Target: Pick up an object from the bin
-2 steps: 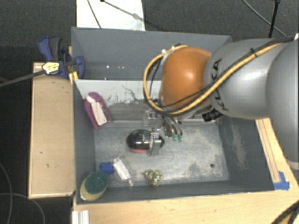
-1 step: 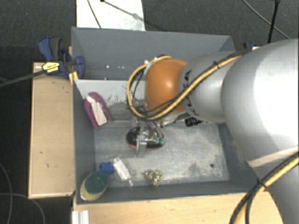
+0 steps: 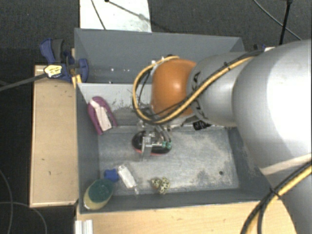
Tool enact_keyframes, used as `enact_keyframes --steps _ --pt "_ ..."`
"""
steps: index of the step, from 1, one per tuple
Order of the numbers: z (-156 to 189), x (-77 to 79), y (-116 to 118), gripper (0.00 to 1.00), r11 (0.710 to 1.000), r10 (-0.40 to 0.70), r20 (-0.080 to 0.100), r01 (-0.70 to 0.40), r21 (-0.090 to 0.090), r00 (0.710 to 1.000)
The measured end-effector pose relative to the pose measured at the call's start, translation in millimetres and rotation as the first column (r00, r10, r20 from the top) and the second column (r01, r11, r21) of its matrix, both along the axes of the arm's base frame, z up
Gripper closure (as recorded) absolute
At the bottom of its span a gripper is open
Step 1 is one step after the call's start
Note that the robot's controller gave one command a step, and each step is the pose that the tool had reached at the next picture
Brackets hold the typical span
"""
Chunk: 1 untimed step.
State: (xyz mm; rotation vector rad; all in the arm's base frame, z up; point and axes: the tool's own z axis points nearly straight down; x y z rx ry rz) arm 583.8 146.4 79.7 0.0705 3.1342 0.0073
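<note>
**Gripper low over dark oval thing, mid-bin**

Gripper point(image 3: 152, 143) sits down at a dark oval thing with a red rim point(image 3: 160, 147), near the middle of the bin point(image 3: 204, 157); whether it is parted or closed, cannot tell. Bare floor lies to the right. Purple-and-white packet point(image 3: 100, 114) leans on the left wall. Along the near edge: green-and-yellow round pad point(image 3: 98, 193) in the corner, small clear bottle point(image 3: 123, 175), speckled lump point(image 3: 160, 184).

A: Pose?
B: Reaching in from the right: silver-grey seven-joint arm point(image 3: 263, 96), orange domed wrist cover point(image 3: 168, 89) on top, yellow-and-black cables point(image 3: 141, 89) looped round it.
A: Tool end?
B: Directly beneath the cover, hanging low: small metal two-finger gripper point(image 3: 152, 144).
</note>
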Motion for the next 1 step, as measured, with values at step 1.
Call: enact_keyframes --steps 1 --pt "181.0 -36.2 16.8 1.0 1.0 -0.025 0.002 0.025 -0.001 1.0"
